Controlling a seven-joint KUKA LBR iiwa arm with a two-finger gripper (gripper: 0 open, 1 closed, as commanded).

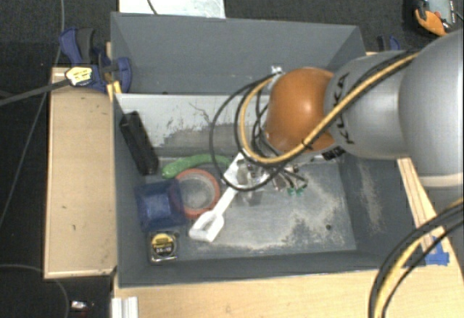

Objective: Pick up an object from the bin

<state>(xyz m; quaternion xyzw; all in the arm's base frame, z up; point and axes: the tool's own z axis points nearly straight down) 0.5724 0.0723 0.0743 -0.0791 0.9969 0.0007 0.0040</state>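
- Camera view: found the gripper [251, 182] low near the middle of the grey bin [239, 48], tucked beneath the orange wrist cover [297, 110]; could not tell whether open or closed, nor whether anything was held.
- Placed the white flat-headed tool [216, 214] with its thin end right at the gripper, stretching off toward 7 o'clock.
- Judged that tool the likeliest pick: best to straddle the narrow handle across its width, come straight down, close only once level with the floor, then lift vertically.
- Judged the red-rimmed ring [197, 190], at 9 o'clock and against the tool, a risk of being dragged along; worth keeping clear of it.
- Counted one of each, all between 7 and 10 o'clock of the gripper:
  - one white flat-headed tool
  - one red-rimmed ring
  - one green curved piece [187, 164]
  - one black bar [138, 143]
  - one blue cup-like thing [156, 206]
  - one yellow-and-black tape measure [163, 246]
- Made six loose things in all.
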